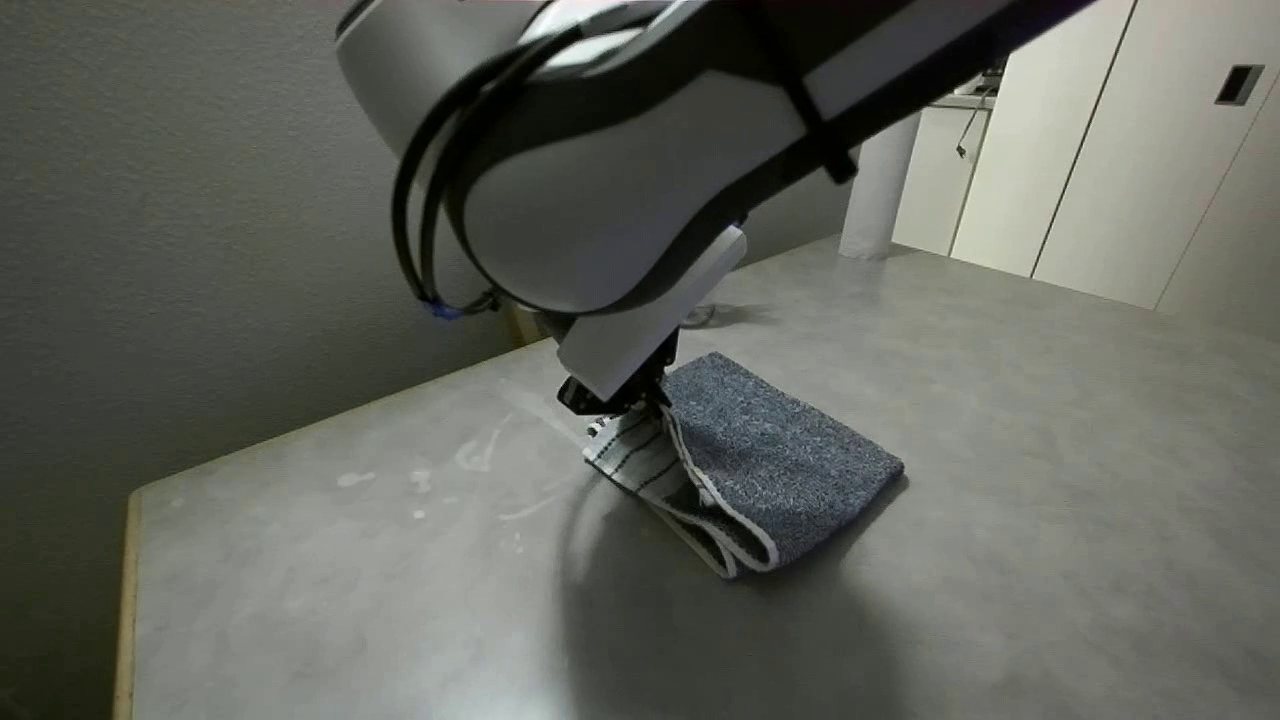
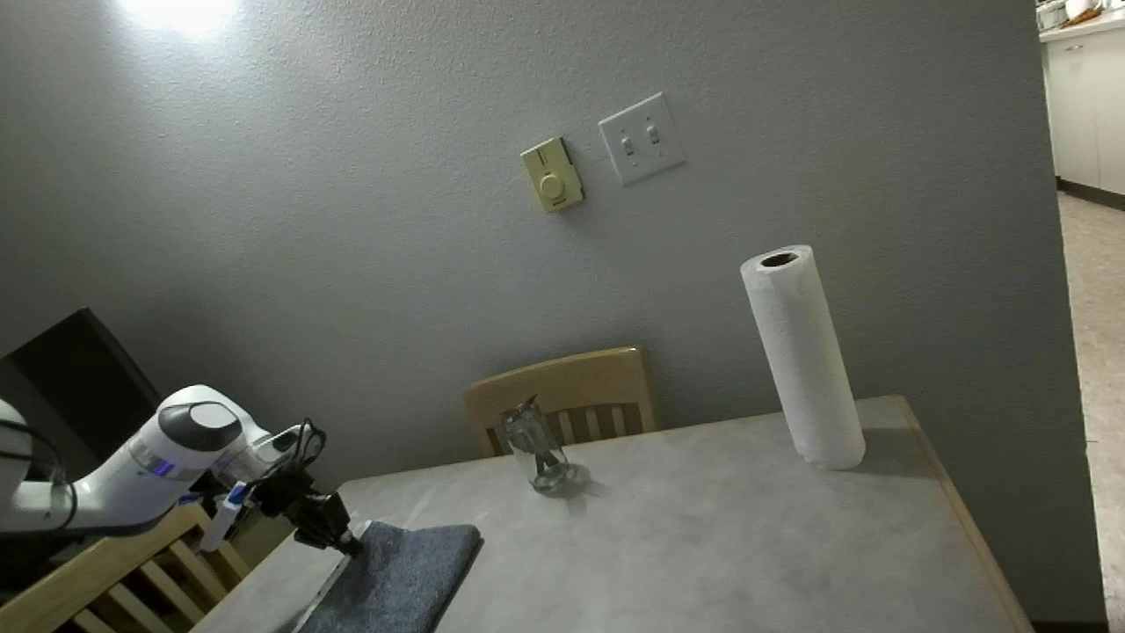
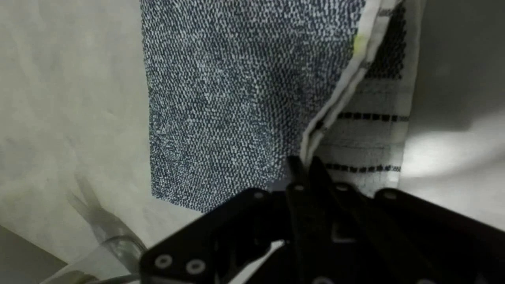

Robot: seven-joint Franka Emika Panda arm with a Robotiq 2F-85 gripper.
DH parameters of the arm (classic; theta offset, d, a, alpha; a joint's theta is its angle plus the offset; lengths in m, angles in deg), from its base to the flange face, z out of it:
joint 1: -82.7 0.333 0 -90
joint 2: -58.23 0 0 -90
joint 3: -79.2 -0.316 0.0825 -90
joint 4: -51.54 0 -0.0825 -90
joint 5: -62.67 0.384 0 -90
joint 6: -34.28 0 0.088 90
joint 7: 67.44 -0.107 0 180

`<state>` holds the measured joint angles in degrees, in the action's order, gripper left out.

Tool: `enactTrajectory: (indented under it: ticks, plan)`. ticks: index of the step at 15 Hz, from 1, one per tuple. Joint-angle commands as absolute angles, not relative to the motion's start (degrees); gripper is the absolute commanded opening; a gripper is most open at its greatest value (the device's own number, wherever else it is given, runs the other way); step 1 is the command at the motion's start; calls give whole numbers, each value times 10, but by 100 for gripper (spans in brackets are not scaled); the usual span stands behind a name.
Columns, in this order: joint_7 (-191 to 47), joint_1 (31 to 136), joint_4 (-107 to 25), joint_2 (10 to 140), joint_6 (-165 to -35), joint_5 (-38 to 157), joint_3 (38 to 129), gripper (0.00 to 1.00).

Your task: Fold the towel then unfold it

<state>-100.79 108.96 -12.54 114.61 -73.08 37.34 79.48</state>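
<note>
I have the pincer [image 3: 305, 162] low at the towel [image 3: 229, 106], its two fingertips pressed together with the white hem pinched between them. In the wrist view that hem runs away from the fingertips on a slant, two pale edges lying side by side, with a small yellow mark on it. The towel rests folded on the tabletop [image 1: 330, 600], its speckled grey-blue side uppermost, and past the pinched hem I see a lower layer, pale with dark stripes. In an exterior view my arm [image 1: 600, 190] reaches in from above, and the hem slopes from the pincer toward the corner nearest the camera, where the edges bend into loops and a gap opens between the layers.

In an exterior view I get the towel cut off at the bottom. A clear vessel [image 2: 532, 444] stands on the tabletop beyond it, with dark patches I cannot make out, and a paper roll [image 2: 804, 360] stands on end, well apart from both. A wooden chair [image 2: 562, 384] shows behind the far edge, another wooden chair [image 2: 66, 587] below the arm, and on the grey wall [image 2: 352, 264] a dial plate [image 2: 552, 174] sits just beside a switch plate [image 2: 642, 139]
</note>
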Motion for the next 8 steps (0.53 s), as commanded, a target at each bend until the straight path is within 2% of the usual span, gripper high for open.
enactTrajectory:
  ticks: [1, 6, 7, 8]
  plan:
    - [-980, 1069, -241, 1071, -780, 374, 783, 0]
    - [-975, 1075, -297, 1030, -790, 380, 799, 1]
    - [-982, 1082, -239, 1071, -772, 381, 803, 4]
    - [-982, 1082, -248, 1064, -772, 380, 803, 4]
